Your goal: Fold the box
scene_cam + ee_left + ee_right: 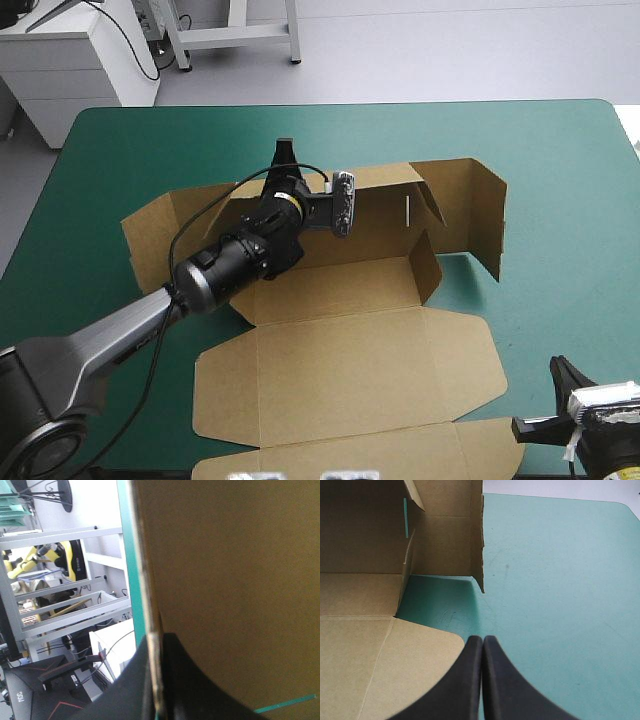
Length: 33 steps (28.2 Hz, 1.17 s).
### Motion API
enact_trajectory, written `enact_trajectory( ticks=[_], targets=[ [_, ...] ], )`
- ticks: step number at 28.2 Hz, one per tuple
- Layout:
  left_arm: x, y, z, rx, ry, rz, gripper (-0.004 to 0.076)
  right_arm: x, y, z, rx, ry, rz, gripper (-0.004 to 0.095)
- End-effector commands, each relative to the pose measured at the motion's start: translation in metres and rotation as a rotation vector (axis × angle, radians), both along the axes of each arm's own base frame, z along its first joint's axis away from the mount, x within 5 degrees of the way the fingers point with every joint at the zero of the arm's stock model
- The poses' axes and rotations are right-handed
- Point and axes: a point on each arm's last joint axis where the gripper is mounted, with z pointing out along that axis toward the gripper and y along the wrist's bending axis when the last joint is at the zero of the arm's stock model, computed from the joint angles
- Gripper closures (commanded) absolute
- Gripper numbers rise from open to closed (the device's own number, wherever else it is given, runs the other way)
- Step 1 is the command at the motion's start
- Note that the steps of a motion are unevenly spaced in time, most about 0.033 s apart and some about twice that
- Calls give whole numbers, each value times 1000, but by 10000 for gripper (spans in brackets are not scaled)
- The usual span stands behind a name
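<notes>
- The box [340, 370] lies in the middle of the table [560, 150], on its teal-green cover. It is partly set up: the far wall stands upright and a wide panel lies flat toward the near edge.
- At the right end of the far wall, a side panel [487, 215] is turned forward and stands on its edge. A shorter flap [425, 265] rises just inside it.
- The left gripper [284, 152] reaches in from the table's left, over the floor of the box, to the top edge of the far wall.
- In the left wrist view, its black fingers [125, 690] are all but together, with the edge of the wall pinched between them (brown board fills everything to one side of that edge).
- The right gripper [558, 370] is at the near right corner of the table, not touching the box.
- In the right wrist view, its two fingers [465, 680] meet in one pointed arch and hold nothing. The tip is over bare cover, just beside the rounded corner of the flat panel.
</notes>
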Motion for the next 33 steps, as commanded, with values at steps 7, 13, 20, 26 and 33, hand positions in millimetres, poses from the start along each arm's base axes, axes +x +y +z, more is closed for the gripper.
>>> enact_trajectory(
  ticks=[7, 13, 20, 26, 33],
  targets=[
    [-42, 0, 1, -36, -186, -51, 733, 0, -1, 16, 0, -92, -6, 922],
    [-56, -3, -19, -97, -287, -18, 732, 4, -1, 18, 39, -45, -12, 922],
    [-66, -1, -29, -25, -305, 3, 732, 31, -1, 76, 101, 60, -24, 922],
    [-70, -1, -28, -8, -323, 31, 732, 99, -3, 147, 112, 243, -10, 922],
    [-70, -1, -28, -7, -324, 31, 732, 216, -6, 191, 84, 343, 35, 922]
  ],
)
